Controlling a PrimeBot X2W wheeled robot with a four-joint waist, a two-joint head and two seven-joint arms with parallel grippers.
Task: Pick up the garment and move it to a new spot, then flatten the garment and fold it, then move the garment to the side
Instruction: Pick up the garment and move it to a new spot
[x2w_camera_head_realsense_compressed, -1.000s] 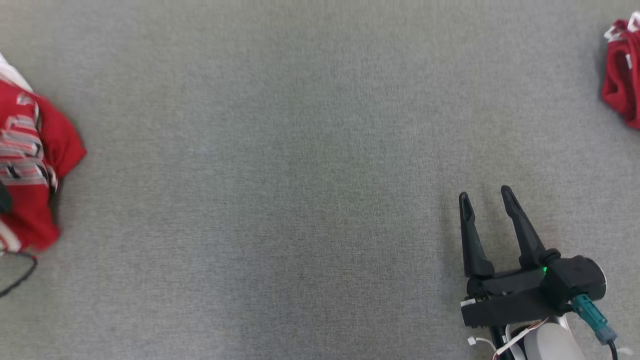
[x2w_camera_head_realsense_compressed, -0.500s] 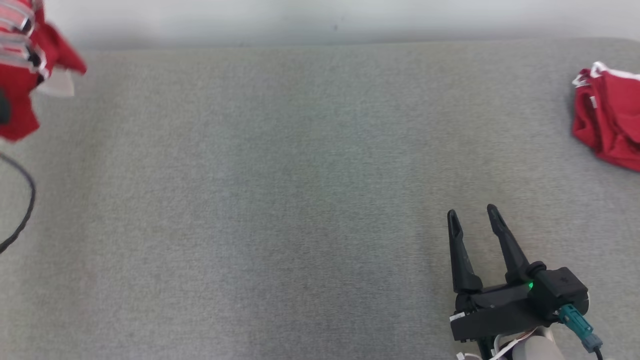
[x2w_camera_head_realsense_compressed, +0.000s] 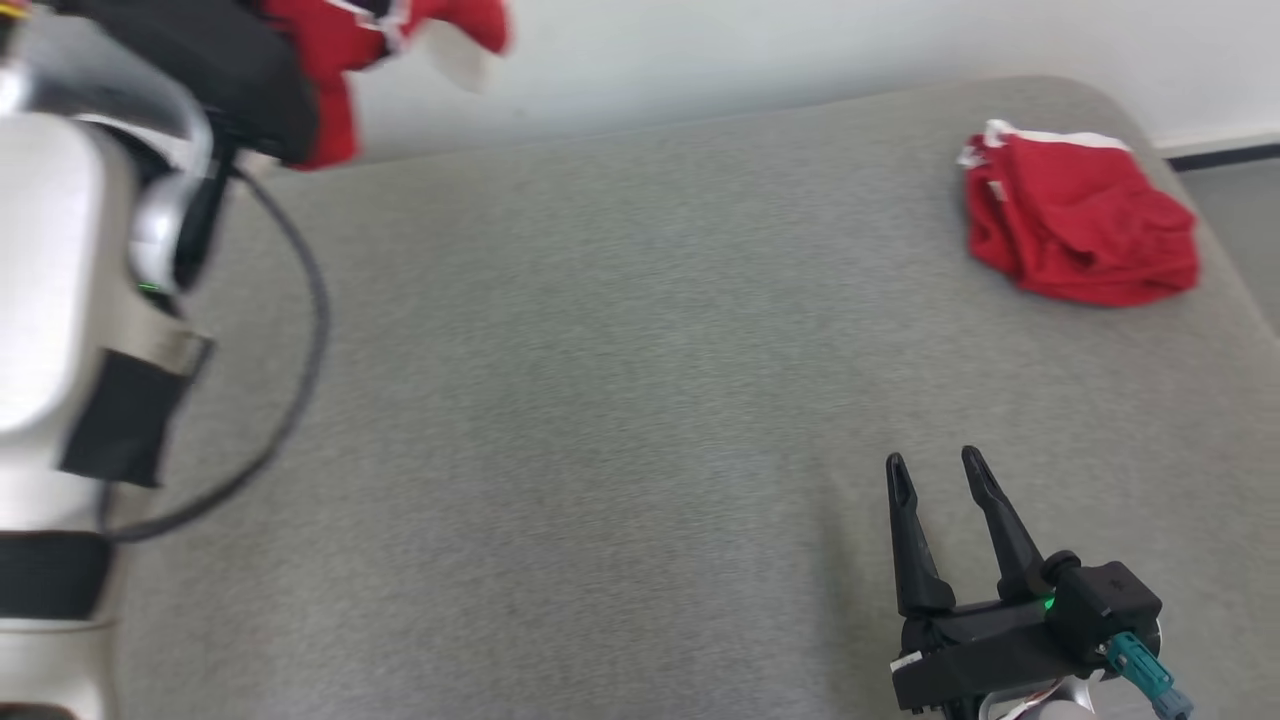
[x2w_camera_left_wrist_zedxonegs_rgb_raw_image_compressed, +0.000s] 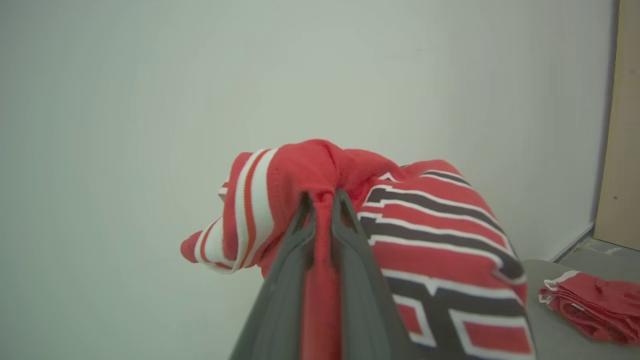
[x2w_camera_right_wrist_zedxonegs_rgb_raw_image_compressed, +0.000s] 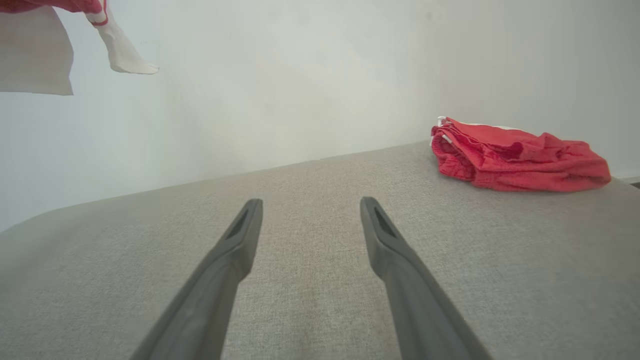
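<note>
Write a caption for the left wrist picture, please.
The left gripper pinches a red fabric jersey with white and dark stripes; a folded red garment lies on the grey padded table.

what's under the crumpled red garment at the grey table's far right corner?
The crumpled red garment rests on the grey fabric tabletop; nothing pokes out around it. Whatever lies beneath the pile itself is hidden.

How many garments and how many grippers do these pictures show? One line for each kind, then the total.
Garments: 2 (striped red jersey, held up; folded red garment, lying on the grey surface)
Grippers: 2 (left gripper shut on the jersey, right gripper open)
Total: 4
</note>
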